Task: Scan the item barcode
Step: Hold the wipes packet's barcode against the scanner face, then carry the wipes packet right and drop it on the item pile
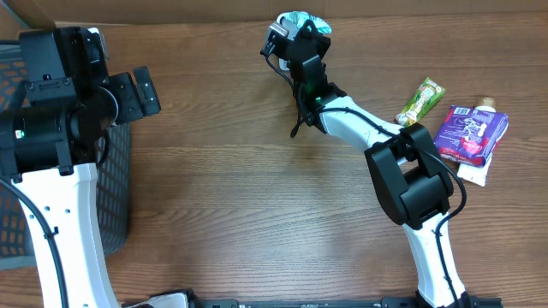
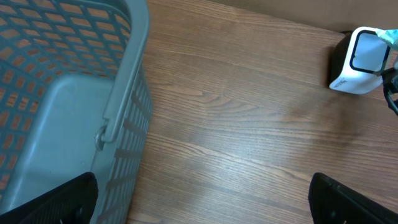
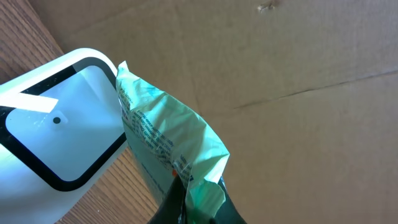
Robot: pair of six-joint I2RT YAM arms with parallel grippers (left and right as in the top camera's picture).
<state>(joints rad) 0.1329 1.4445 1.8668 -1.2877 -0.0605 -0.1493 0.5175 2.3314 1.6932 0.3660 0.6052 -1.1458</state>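
your right tool (image 3: 191, 202) is clenched on the green packet (image 3: 165, 134) beside the scanner (image 3: 59, 134), where crumpled film may hide the barcode.

The packet (image 3: 168, 143) in the right gripper (image 3: 189, 194) sits just beside the scanner (image 3: 62, 130). The basket (image 2: 124, 93) lies left of the left gripper (image 2: 202, 205). The snack bar (image 1: 419, 101) and pouch (image 1: 469, 133) lie well to the right.

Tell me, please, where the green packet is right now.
Top centre overhead: the green packet is pinched in the right gripper, right beside the white scanner at the table's far edge.

Wide-open left end effector (image 1: 135, 94), right end effector (image 3: 194, 202) pinched shut, arm outstretched
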